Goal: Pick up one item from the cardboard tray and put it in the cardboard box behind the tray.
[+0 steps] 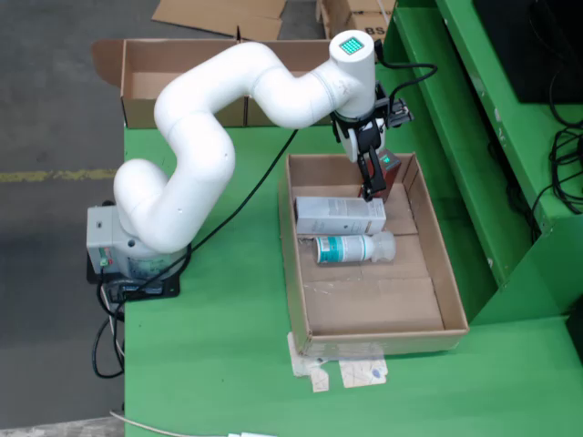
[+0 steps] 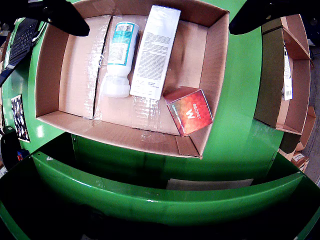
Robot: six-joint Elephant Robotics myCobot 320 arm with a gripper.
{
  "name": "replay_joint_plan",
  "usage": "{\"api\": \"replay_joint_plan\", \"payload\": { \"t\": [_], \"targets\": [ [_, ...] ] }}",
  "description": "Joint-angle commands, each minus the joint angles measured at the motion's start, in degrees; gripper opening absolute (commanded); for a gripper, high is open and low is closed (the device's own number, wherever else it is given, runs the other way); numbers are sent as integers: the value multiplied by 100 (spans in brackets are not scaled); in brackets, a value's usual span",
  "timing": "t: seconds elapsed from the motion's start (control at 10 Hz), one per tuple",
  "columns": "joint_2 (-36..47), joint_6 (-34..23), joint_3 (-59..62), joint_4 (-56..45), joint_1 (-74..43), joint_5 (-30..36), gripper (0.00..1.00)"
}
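Step in hand, as judged: approach to a pick, nothing lifted yet. In the fixed view the gripper is poised over the far end of the cardboard tray, w/ the red box partly hidden behind it; contact can't be told. In the wrist view the two dark fingers are seen spread wide at the top corners, nothing held between them.

Below the tool lie the red box, a long white carton and a white bottle, side by side. Next move calls for centring on one item, descent, closing.

The cardboard box beyond the tray is shown only by the fixed view; item labels more clearly by the wrist view.
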Motion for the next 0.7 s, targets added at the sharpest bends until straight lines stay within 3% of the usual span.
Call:
{"api": "replay_joint_plan", "payload": {
  "t": [0.0, 0.6],
  "targets": [
    [-62, -49, 147, 152, -35, 15, 100],
    [251, -63, -975, 835, 104, 29, 100]
  ]
}}
